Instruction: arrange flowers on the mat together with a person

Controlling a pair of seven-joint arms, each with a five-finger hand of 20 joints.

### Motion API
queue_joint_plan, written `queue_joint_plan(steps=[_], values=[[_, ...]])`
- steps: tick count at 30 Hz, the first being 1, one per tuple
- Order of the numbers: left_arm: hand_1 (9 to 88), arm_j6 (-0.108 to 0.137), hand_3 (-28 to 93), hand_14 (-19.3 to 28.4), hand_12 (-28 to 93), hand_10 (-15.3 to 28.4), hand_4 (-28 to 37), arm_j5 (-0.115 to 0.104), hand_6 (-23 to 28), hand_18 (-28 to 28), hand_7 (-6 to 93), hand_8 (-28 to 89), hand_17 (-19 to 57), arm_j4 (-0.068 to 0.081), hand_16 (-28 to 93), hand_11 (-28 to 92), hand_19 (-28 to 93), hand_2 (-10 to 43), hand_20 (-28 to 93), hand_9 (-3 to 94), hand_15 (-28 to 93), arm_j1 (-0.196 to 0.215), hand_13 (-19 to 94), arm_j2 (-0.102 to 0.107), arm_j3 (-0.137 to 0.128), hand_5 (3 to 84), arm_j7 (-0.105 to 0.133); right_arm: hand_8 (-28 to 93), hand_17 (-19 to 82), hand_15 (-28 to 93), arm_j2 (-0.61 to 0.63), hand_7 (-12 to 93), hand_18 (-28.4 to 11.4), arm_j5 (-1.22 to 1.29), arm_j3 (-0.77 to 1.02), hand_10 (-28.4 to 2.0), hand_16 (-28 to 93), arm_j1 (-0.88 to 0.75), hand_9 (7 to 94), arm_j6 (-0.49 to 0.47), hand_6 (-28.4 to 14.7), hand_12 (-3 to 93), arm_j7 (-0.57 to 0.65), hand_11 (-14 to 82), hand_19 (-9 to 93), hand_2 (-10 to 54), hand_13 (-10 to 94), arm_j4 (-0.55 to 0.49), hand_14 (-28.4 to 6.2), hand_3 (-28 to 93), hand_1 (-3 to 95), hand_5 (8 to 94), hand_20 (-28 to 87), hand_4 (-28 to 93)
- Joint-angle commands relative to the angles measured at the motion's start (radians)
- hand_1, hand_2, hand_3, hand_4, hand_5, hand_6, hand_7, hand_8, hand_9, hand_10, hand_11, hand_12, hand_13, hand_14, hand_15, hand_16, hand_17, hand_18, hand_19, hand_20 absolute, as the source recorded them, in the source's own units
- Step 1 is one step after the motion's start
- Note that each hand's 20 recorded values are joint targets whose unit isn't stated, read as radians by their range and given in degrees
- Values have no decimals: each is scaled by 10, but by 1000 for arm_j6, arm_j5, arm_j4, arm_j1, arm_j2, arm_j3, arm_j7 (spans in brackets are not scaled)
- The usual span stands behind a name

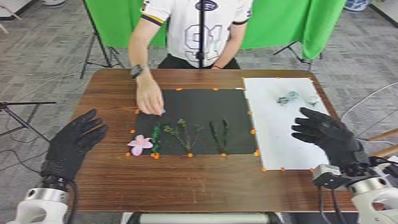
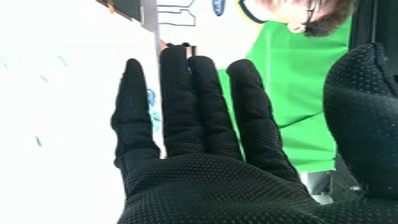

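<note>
- Fingers on the right hand [image 1: 327,134] are loose and pretty much straight, nothing in them. Right wrist view has them extended too, thumb well apart.
- Left hand [image 1: 75,146] is relaxed as well, fingers out straight-ish and not holding anything.
- Pose-wise, the left arm comes up with its fingers aimed at the far side, tipped a bit inward. Right arm slants in over the white mat [image 1: 280,145], fingers aimed far and inward.
- Pale teal flowers [image 1: 287,98] lie on that mat, just past the right fingertips. Can't really tell which way they point.
- Pink flower [image 1: 140,144] is inward of the left fingers, at the black mat's [image 1: 200,107] near left corner, right next to a green stem [image 1: 156,137] whose long axis runs near to far.
- Branched sprig [image 1: 186,136] sits between the two hands' fingers, cut end toward the robot, branches fanning toward the person.
- Dark green stems [image 1: 218,136] are inward of the right fingers, side by side and roughly parallel, long axes also near to far.
- Person's hand [image 1: 149,99] reaches down at the black mat's left edge, beyond the left fingertips, with something small and pale at its fingertips, too tiny to make out.
</note>
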Motion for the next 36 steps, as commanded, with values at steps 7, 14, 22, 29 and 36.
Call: queue_joint_plan(steps=[7,14,22,29,36], values=[[231,0,731,157,170,132,-228,-6,33,242,190,-88,-39,-5,25,237,470,-6,61,329,278,35,304,-10,-7,370,-5,-101,115,276,-12,162,-215,-13,-11,-146,253,3,439,-22,-35,240,15,122,500,-46,372,4,-124,865,218,429,278,-231],[230,2,732,158,170,132,-227,-9,33,243,188,-88,-40,1,24,237,471,-6,60,329,277,16,304,3,-2,370,0,-100,116,279,3,163,-214,-11,-17,-145,254,21,441,-11,-35,241,5,124,500,-46,373,12,-124,866,217,429,278,-231],[232,-1,730,158,170,132,-228,-4,33,242,188,-87,-39,2,24,237,471,-5,60,330,276,10,304,8,-5,370,0,-101,116,278,122,163,-215,-23,9,-145,253,52,440,18,-35,240,-40,123,501,-47,374,24,-123,867,218,429,278,-232],[230,18,732,158,170,132,-228,-15,34,242,188,-87,-39,-13,25,237,471,-6,60,330,278,54,304,14,-25,371,15,-101,118,278,382,167,-215,-253,26,-143,254,161,443,101,-33,241,-75,125,498,-46,380,84,-121,864,221,430,277,-233],[230,31,733,158,170,132,-229,-26,33,242,189,-88,-40,-15,24,237,470,-6,60,329,278,68,304,33,-33,370,25,-105,121,273,566,178,-214,-687,-27,-139,255,249,448,228,-31,240,-33,131,493,-42,386,161,-115,870,225,440,275,-236]])
